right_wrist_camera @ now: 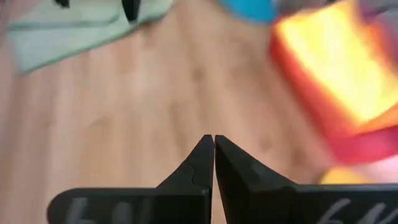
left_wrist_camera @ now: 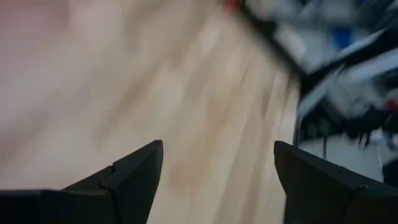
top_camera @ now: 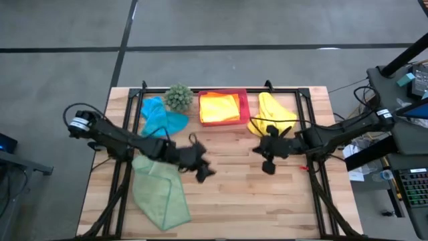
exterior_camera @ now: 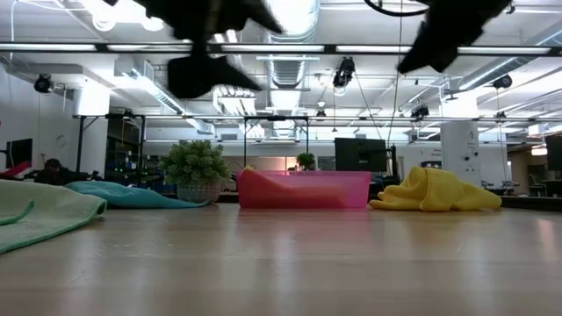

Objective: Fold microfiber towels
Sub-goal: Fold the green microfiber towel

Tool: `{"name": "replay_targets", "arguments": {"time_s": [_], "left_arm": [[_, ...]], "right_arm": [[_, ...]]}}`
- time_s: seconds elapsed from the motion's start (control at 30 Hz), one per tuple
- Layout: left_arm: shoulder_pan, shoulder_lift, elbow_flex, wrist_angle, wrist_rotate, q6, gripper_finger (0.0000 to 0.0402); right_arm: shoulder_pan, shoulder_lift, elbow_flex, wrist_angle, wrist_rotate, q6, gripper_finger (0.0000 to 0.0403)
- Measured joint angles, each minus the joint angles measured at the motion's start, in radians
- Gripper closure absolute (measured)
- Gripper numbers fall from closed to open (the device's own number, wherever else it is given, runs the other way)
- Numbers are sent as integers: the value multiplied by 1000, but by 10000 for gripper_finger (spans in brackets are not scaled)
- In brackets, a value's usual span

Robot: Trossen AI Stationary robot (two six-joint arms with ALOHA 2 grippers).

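No readable text, label, brand, number or sign in any view. Faint pale marks on dark body of right gripper (right_wrist_camera: pixel 213 149) in right wrist view: too blurred to read. Screens and fixtures in room behind wooden slatted worktop (exterior_camera: pixel 290 263), low view: nothing legible.

Wood counter (top_camera: pixel 234 187), pale planks with a smooth, softly sheened finish. Light green towel (top_camera: pixel 159 191) looks like soft matt cloth, the yellow towel (top_camera: pixel 271 110) the same, rumpled. Pink tray (exterior_camera: pixel 303 189) reads as translucent plastic. Both tools' fingers (left_wrist_camera: pixel 134 177) are matt black.
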Motion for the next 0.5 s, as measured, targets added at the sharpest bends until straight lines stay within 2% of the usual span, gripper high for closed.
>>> {"name": "replay_targets", "arguments": {"time_s": [0.13, 0.33, 0.4, 0.5], "left_arm": [[-110, 0, 7, -291, 36, -249, 112], [-260, 4, 7, -659, 89, -600, 112], [-293, 4, 2, -745, 89, -656, 112], [-311, 4, -23, -803, 68, -630, 112]], "right_arm": [[67, 29, -31, -3, -21, 35, 394], [101, 91, -44, 125, -15, 4, 394], [101, 114, -44, 175, -16, -24, 394], [99, 142, -44, 232, -15, -63, 394]]}}
